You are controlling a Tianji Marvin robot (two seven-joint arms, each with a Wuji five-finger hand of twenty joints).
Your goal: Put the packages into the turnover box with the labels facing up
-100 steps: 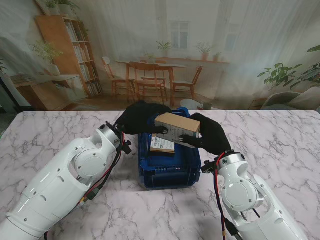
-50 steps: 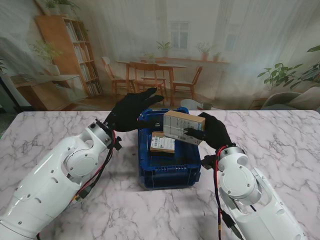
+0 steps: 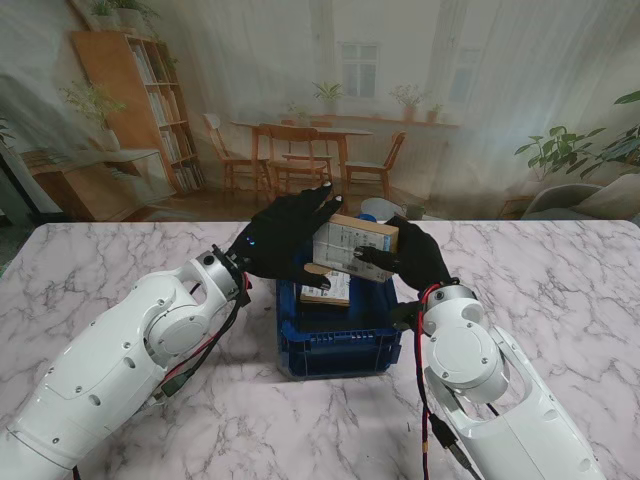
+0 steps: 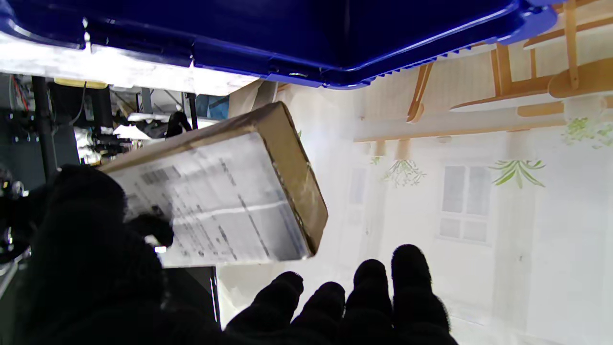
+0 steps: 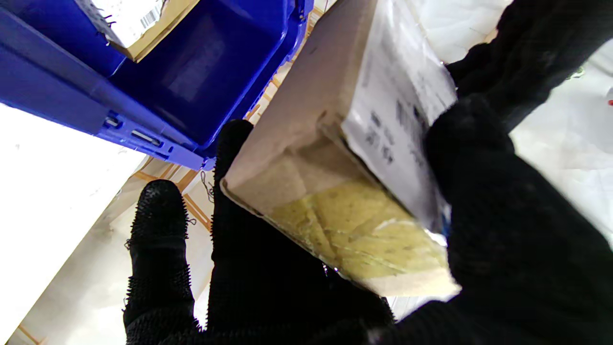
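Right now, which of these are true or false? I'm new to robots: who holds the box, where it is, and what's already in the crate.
1. The right hand grips the cardboard package. True.
2. That package rests on the marble table. False: it is held in the air over the blue turnover box.
3. The turnover box has nothing in it. False: a labelled package lies inside.
4. The left hand has its fingers spread beside the held package. True.

I see a marble table (image 3: 560, 290) under everything, and a backdrop (image 3: 450, 110) picturing a dining room rising behind its far edge.
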